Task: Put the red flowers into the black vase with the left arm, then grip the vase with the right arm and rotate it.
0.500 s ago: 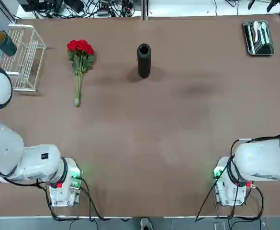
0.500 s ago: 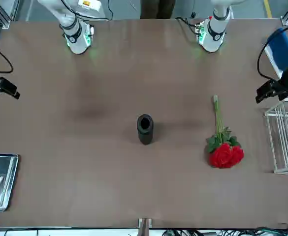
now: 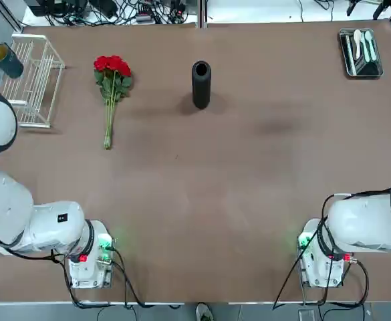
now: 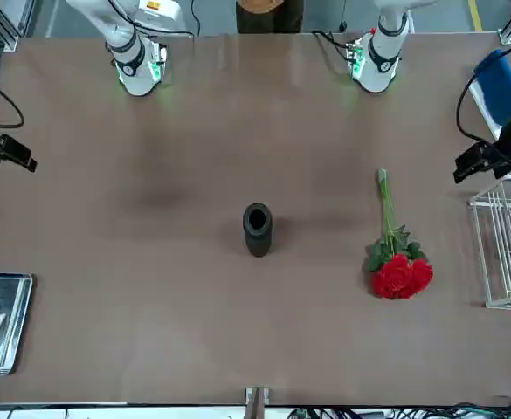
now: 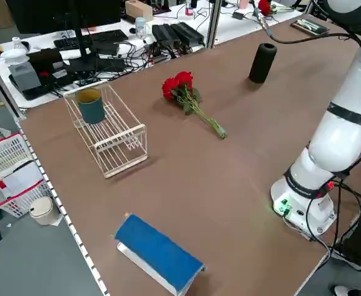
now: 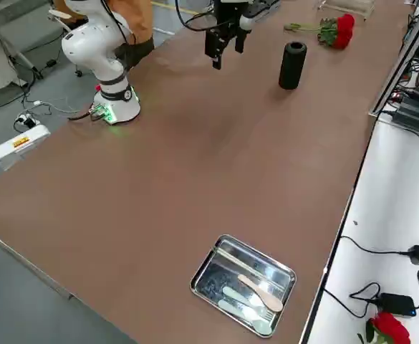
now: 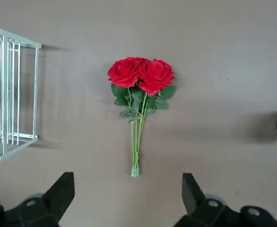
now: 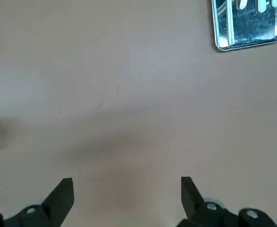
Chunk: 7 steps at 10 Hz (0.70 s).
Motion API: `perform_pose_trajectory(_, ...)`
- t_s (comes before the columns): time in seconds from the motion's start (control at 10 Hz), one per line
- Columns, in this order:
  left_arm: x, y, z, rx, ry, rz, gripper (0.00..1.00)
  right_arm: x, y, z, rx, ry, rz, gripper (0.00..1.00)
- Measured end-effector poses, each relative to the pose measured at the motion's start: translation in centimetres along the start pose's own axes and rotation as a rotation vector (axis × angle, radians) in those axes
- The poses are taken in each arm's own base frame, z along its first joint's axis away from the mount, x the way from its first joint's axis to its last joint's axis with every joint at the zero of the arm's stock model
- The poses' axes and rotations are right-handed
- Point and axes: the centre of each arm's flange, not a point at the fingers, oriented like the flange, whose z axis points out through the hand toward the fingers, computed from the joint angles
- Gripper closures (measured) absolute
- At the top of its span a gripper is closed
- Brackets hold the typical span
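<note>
The red flowers (image 3: 112, 72) lie flat at the table's far left, blooms away from the robot and stems (image 3: 107, 127) pointing back toward it. To their right the black vase (image 3: 201, 84) stands upright with its mouth free. My left gripper (image 7: 127, 196) hovers high above the flowers (image 7: 140, 75), fingers (image 7: 62, 191) spread open, nothing between them. It also shows at the table's edge in the front view as the right-hand gripper. My right gripper (image 8: 126, 196) hangs open over bare table on the right side, far from the vase (image 6: 291, 64).
A white wire rack (image 3: 33, 80) with a dark green cup (image 3: 9, 61) stands left of the flowers. A metal tray (image 3: 360, 52) with spoons sits at the far right corner. A blue flat box (image 5: 158, 253) lies near the table's left edge.
</note>
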Motion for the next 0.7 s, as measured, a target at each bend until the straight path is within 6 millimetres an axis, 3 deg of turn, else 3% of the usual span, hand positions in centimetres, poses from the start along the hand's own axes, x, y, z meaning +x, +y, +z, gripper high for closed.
perform_pose_trajectory(0.3, 1.3, 0.2, 3.1, -0.057, -0.035, -0.027, 0.0, 0.0, 0.0, -0.1, 0.0, 0.002, 0.0, 0.0)
perform_pose_trajectory(0.5, 2.8, -0.3, 8.3, -0.015, -0.016, -0.029, 0.0, 0.0, -0.1, -0.1, 0.0, 0.001, -0.002, 0.0)
perform_pose_trajectory(0.7, 2.7, 0.4, 15.2, -0.002, -0.013, -0.015, 0.0, 0.0, -0.4, -0.1, 0.0, 0.001, -0.007, 0.0)
